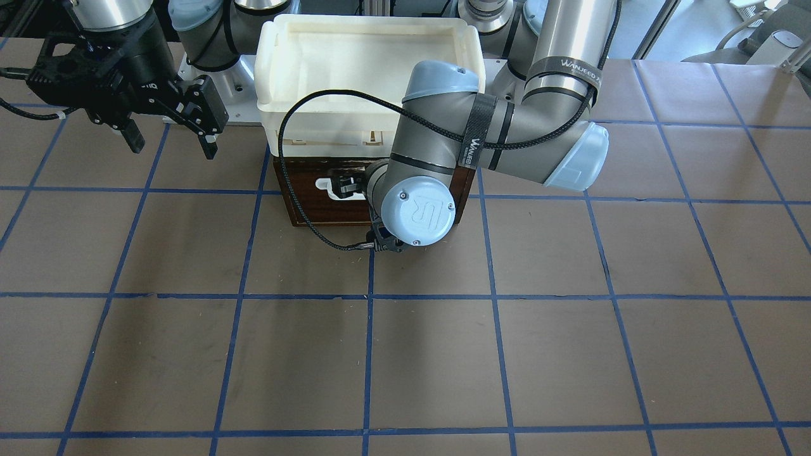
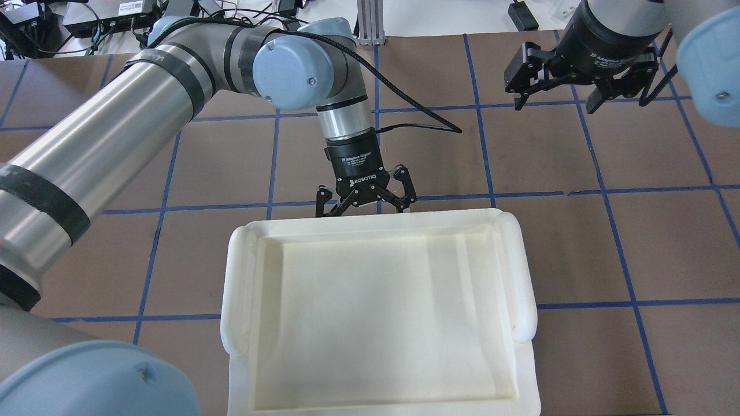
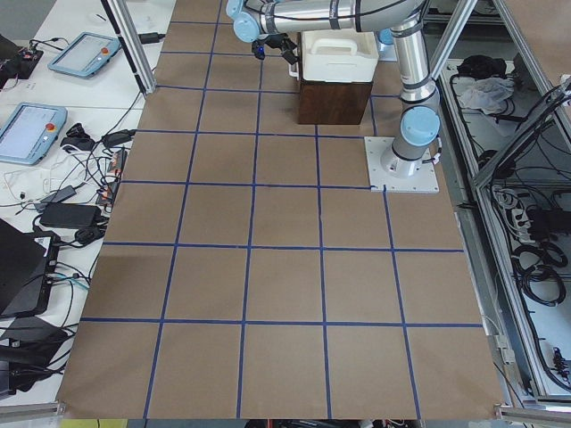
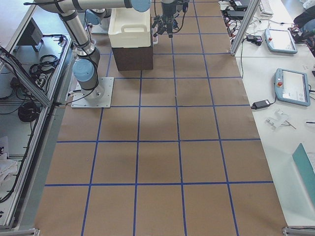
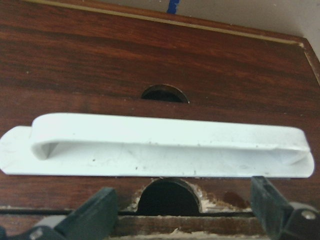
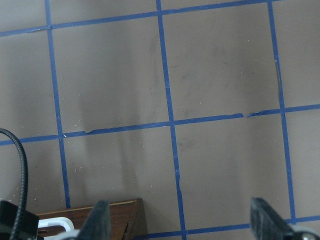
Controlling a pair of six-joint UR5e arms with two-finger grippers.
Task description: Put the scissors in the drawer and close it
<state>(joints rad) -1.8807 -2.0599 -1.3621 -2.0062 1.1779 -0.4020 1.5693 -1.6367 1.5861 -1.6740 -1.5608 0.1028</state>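
The dark brown drawer sits under a white tray, and none of its pale inside shows. Its white bar handle fills the left wrist view and also shows in the front view. My left gripper is open right at the drawer front, its fingers spaced along the handle's length, just short of it and holding nothing. My right gripper is open and empty, hovering above the table to the drawer's side. The scissors are not in view.
A large white plastic tray rests on top of the drawer box. The left arm's wrist and black cable hang over the drawer front. The brown table carries a blue tape grid.
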